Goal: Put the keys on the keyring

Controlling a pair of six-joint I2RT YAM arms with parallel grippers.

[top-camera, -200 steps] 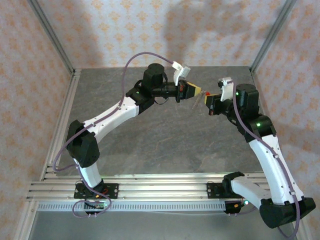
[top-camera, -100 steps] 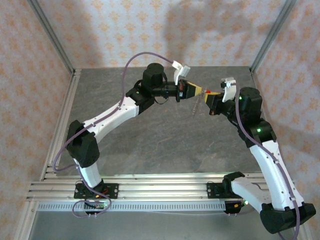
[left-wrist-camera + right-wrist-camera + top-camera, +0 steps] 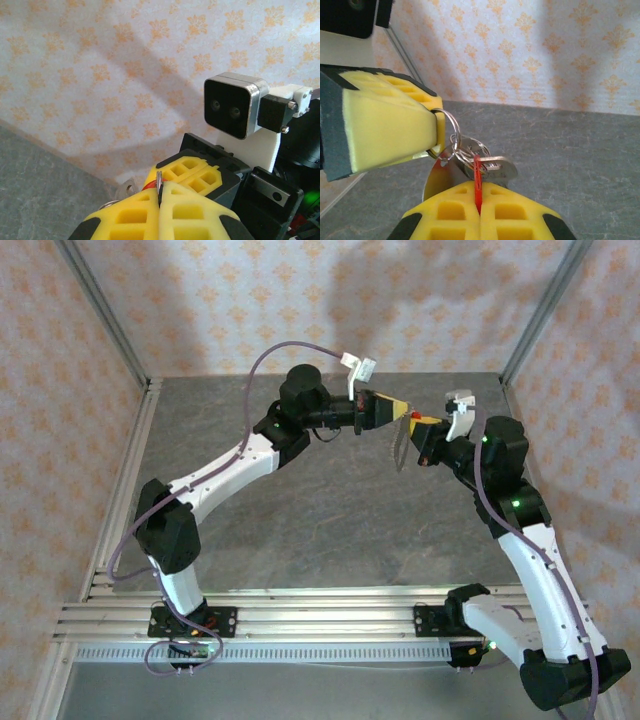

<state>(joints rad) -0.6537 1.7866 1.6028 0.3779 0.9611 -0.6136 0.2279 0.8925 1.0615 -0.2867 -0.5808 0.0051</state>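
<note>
My left gripper [image 3: 398, 408] and right gripper [image 3: 418, 426] meet tip to tip above the far middle of the table. The left gripper [image 3: 160, 197] is shut on the keyring [image 3: 448, 129], a thin silver wire loop whose edge [image 3: 159, 181] pokes out between the yellow fingers. The right gripper [image 3: 479, 195] is shut on the red head of a key [image 3: 478, 176]. That red head sits against a cluster of smaller rings and a silver key [image 3: 496, 167] hanging from the keyring. A flat silver blade [image 3: 400, 448] dangles below both grippers. Whether the red key is threaded on I cannot tell.
The grey table [image 3: 320, 510] lies below the raised grippers, with patterned walls behind and at both sides. Metal frame posts [image 3: 110, 330] stand at the back corners. A rail [image 3: 300, 615] runs along the near edge by the arm bases.
Both grippers have risen a little, still tip to tip. The hanging keys have swung with them. Neither grip has changed.
</note>
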